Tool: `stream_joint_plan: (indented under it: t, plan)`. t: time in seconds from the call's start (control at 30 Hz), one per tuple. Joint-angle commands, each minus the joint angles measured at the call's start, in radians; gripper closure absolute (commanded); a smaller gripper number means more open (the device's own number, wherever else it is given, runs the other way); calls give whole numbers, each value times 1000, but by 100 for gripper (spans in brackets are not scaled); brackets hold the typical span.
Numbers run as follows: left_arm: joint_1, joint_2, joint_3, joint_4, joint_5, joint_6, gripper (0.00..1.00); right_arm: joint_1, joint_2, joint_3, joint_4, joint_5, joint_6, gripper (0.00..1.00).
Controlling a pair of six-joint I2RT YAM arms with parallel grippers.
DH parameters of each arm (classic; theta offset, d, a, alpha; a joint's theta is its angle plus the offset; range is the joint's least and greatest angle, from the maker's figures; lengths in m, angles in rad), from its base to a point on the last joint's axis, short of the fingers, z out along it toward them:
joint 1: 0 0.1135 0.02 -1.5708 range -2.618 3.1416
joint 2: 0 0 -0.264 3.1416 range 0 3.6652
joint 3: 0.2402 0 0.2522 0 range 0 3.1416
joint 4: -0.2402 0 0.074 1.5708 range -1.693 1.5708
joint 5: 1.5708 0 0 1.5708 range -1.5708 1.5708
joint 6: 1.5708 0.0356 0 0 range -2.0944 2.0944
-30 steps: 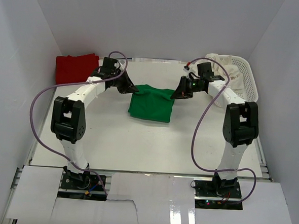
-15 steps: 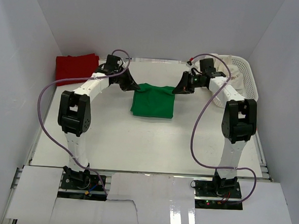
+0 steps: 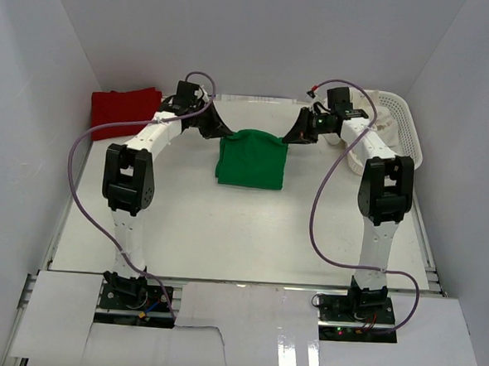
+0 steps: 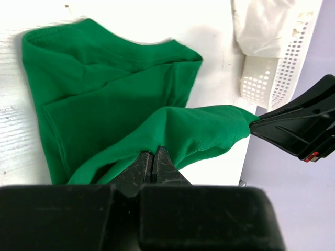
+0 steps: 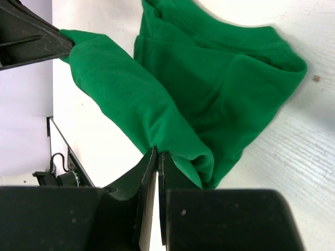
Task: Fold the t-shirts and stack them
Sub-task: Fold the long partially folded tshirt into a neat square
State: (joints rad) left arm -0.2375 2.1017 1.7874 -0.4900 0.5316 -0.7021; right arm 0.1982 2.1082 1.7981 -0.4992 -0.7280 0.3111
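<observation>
The bright green t-shirt point(image 3: 252, 158) lies partly folded on the white table, its far edge lifted. My left gripper point(image 3: 227, 137) is shut on the shirt's far left corner and my right gripper point(image 3: 285, 140) is shut on its far right corner. In the left wrist view the green t-shirt point(image 4: 104, 99) stretches from my closed left gripper point(image 4: 154, 152) across to the right gripper's black fingertips point(image 4: 272, 123). The right wrist view shows the same fold of green t-shirt point(image 5: 220, 89) pinched in my right gripper point(image 5: 157, 152). A folded red t-shirt point(image 3: 123, 110) lies at the far left.
A white mesh basket point(image 3: 401, 130) with cream-white cloth point(image 3: 373, 112) in it stands at the far right, close behind my right arm. White walls close in the table on three sides.
Both grippers have carried the green shirt's held edge toward the far side, the arms stretching out. The shirt's lower part has slid slightly away with them.
</observation>
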Motion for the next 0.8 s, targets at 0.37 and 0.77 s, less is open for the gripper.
stream_joint_plan:
  t: [0.37,0.77]
  plan:
    - [6,173,122,80,19,1,100,-31,136,69,99,-5,36,92]
    - [18,210,230,33,14,-5,100,-51,219,207,110,-28,65,92]
